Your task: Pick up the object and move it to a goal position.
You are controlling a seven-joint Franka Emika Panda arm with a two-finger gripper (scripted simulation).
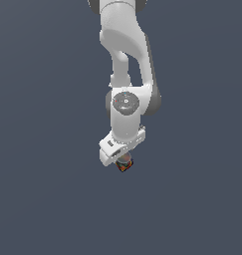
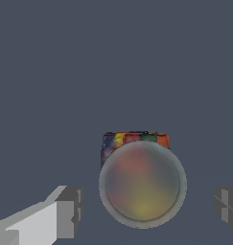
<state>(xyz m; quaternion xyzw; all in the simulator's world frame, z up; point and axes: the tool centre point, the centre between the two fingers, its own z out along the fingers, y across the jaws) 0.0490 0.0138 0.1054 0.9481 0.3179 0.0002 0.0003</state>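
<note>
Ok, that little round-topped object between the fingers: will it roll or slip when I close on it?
The object looks rigid, so it probably won't deform. Its rounded, smooth-looking top suggests the fingers could slide off if they close high; the multicoloured base looks safer. Seen from above it looks round, so a push might roll or spin it. The gripper stands open, with gaps on both sides.

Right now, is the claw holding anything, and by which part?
Nothing is held. The claw is open, its fingers clear of the object between them.
</note>
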